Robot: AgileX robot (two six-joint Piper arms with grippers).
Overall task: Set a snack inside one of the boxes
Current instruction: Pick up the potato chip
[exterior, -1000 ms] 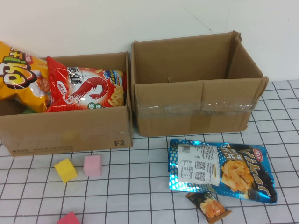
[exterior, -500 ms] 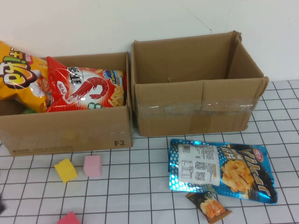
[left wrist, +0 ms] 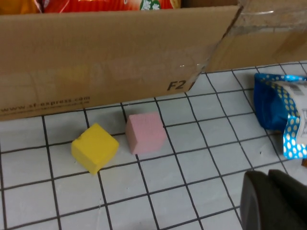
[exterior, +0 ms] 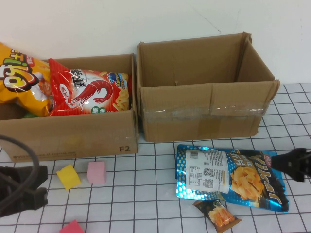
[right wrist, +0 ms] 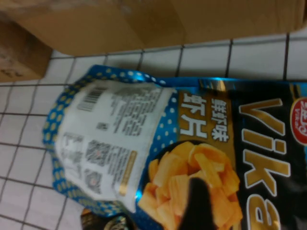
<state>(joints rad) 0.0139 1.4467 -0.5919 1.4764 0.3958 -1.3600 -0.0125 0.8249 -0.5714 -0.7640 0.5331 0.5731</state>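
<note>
The right hand (exterior: pixel 291 165), open as far as one can tell, nears the blue snack bag (exterior: pixel 231 177); its slick foil could slip; the left hand (exterior: pixel 22 191), state unclear, is held high above the bench (exterior: pixel 146 194).

The right box (exterior: pixel 204 92) stands open-topped with nothing visible inside, so entry from above is unobstructed. The left box (exterior: pixel 68 131), just beside it, is filled with snack bags (exterior: pixel 87 92). The blue bag (exterior: pixel 228 177) lies in front of the right box.
</note>
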